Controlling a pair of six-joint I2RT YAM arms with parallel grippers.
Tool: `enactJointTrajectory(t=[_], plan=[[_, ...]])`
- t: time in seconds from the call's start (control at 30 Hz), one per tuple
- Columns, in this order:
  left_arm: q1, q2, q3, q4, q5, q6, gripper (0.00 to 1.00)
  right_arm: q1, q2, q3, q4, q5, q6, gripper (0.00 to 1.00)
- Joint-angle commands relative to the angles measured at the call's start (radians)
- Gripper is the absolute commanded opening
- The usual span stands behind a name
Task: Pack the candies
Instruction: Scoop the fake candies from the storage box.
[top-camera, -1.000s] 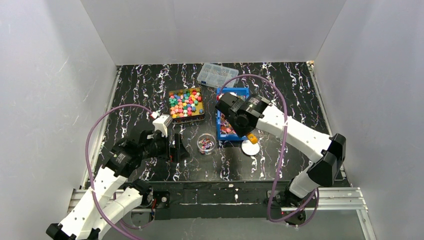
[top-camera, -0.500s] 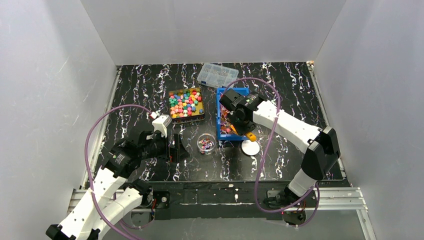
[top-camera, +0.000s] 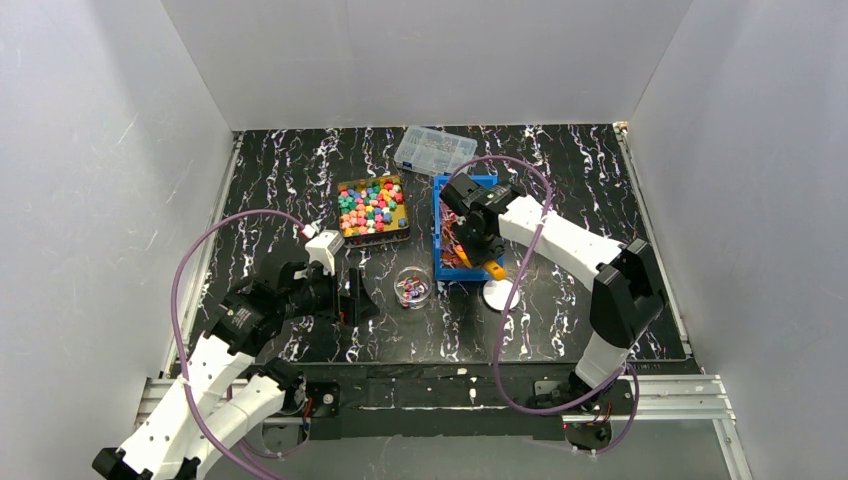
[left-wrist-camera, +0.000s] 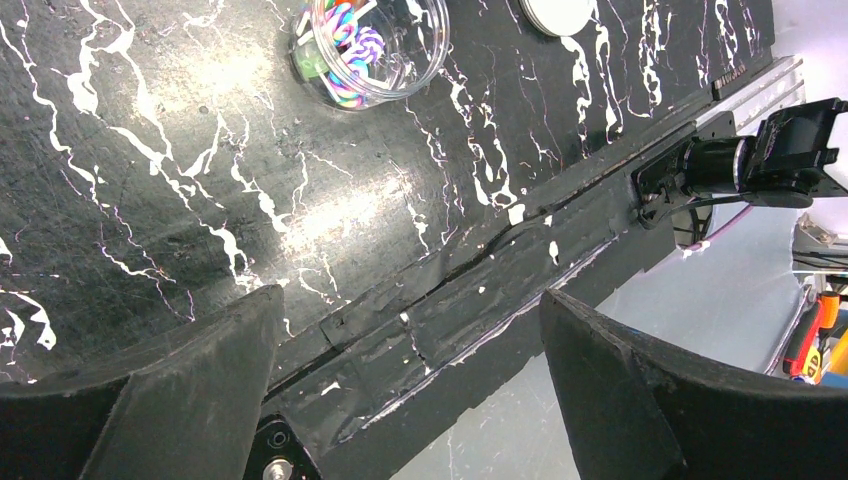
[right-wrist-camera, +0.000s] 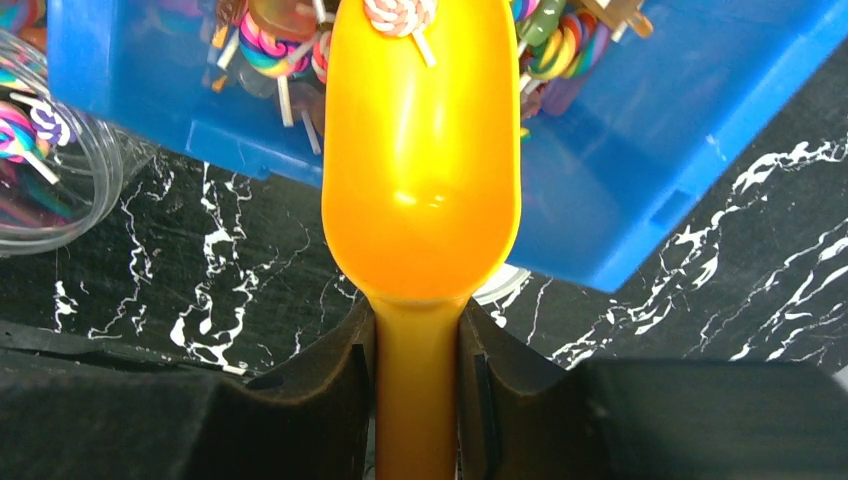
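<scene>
Orange scoop (right-wrist-camera: 420, 180), blue bin (right-wrist-camera: 640, 190), multicolour candies (top-camera: 371, 208), blk/white-veined tbl (left-wrist-camera: 150, 200).

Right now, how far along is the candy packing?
Early. Done: the jar holds a few lollipops. In hand: the right gripper clamps the orange scoop, its tip in the blue bin with one lollipop on it; the left gripper hangs open, empty. Left: most candies sit in the bin and the colourful tray; the white lid lies off the jar.

Bright, even overhead light; white walls (top-camera: 420, 60) pale, shadows faint. Glare patch on the glossy black table (left-wrist-camera: 340, 215), hot spot on the orange scoop (right-wrist-camera: 420, 190). Near foreground soft in both wrist views.
</scene>
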Motion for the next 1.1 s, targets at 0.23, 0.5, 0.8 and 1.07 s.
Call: enactJointTrajectory(t=[0.23, 0.5, 0.8, 1.07], plan=[[0.009, 0.009, -0.003, 0.002, 0.009, 0.009, 0.98, -0.016, 0.050, -0.024, 0.185, 0.071, 0.039, 0.01], [0.008, 0.012, -0.002, 0.002, 0.004, 0.008, 0.98, -0.016, -0.003, -0.165, 0.390, 0.141, 0.064, 0.01], [0.009, 0.019, -0.004, 0.002, -0.002, 0.005, 0.98, -0.015, -0.097, -0.316, 0.620, 0.169, 0.064, 0.01], [0.008, 0.024, -0.004, 0.001, -0.010, 0.002, 0.98, -0.015, -0.123, -0.423, 0.799, 0.166, 0.036, 0.01]])
